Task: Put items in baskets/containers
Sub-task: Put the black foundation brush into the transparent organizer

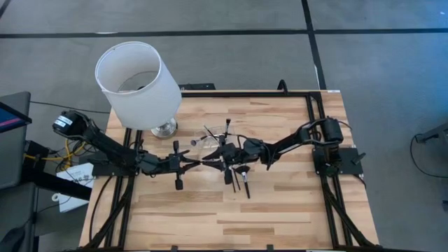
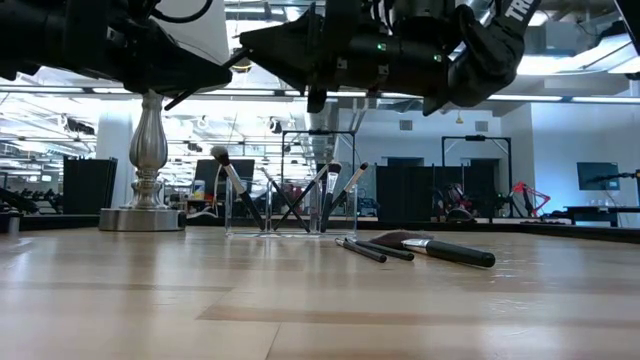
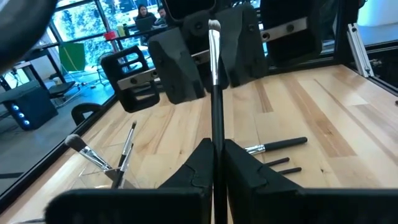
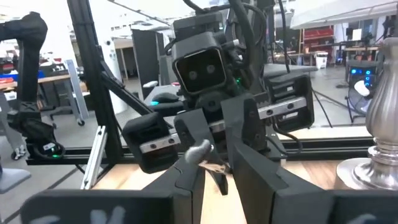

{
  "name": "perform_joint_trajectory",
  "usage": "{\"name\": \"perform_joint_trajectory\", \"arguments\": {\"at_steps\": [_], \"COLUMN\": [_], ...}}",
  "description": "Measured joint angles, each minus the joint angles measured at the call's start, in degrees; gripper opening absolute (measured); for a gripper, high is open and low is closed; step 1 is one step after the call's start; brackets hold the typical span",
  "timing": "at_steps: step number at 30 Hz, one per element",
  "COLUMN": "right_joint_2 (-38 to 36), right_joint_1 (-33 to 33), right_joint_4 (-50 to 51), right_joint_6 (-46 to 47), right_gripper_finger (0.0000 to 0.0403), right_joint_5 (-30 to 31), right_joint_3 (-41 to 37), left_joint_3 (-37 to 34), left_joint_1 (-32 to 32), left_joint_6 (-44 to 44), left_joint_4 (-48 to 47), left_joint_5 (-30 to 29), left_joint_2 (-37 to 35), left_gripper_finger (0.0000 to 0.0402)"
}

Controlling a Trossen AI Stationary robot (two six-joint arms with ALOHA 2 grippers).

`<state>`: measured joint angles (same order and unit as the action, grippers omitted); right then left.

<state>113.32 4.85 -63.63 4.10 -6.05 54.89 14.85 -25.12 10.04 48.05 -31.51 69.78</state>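
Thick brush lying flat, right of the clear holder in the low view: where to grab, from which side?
Take the thick brush by its black handle, near the free end, from straight above, fingers across it. It lies flat on the table, so a side approach looks poor, and its bristle end sits close to two thin brushes.

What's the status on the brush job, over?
Left pincer shut on a brush, meeting right pincer mid-table. Clear holder already has several brushes. Three loose brushes on the table. Nothing blocking.
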Motion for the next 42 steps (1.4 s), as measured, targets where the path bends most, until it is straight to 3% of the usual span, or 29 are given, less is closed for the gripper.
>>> {"name": "perform_joint_trajectory", "arguments": {"at_steps": [8, 15, 20, 23, 25, 28, 30, 36, 42], "right_joint_2": [0.0, -0.11, -3.49, -7.24, -10.67, -15.95, -19.03, -22.46, -16.76], "right_joint_1": [-0.07, 0.22, 0.69, 1.79, 2.78, 3.29, 2.91, -1.26, -4.98], "right_joint_4": [-0.23, 0.62, 13.1, 26.06, 32.27, 37.42, 39.91, 50.36, 52.3], "right_joint_6": [-1.2, -1.03, 1.69, 1.3, 0.07, -0.28, 0.59, 4.8, 7.94], "right_gripper_finger": [0.0013, 0.0011, 0.0014, 0.001, 0.0007, 0.0007, 0.001, 0.0007, 0.0008], "right_joint_5": [0.66, 1.56, 3.49, 10.36, 18.37, 32.33, 37.46, 37.52, 31.51], "right_joint_3": [-0.02, -0.02, 0.0, -0.09, -0.09, -0.07, -0.07, 0.01, 2.32], "left_joint_3": [0.0, 0.0, 0.0, 0.0, 0.0, 0.0, 0.0, 0.0, 0.0], "left_joint_1": [0.02, 0.09, 0.08, 0.15, 0.11, 0.13, 0.15, 0.13, 0.46], "left_joint_6": [-0.52, 0.2, 0.2, 0.17, 0.17, 0.15, 0.12, 0.0, 0.0], "left_joint_4": [0.0, -0.02, -0.01, -0.05, -0.02, 0.0, -0.01, 0.0, -0.02], "left_joint_5": [-0.59, 0.02, -1.26, -3.75, -4.74, -4.7, -4.02, -4.0, -3.85], "left_joint_2": [-0.02, -0.02, 0.0, -0.02, -0.02, -0.02, -0.02, -0.02, -0.02], "left_gripper_finger": [0.0024, 0.0057, 0.0081, 0.0093, 0.0099, 0.0103, 0.0103, 0.0104, 0.0104]}}
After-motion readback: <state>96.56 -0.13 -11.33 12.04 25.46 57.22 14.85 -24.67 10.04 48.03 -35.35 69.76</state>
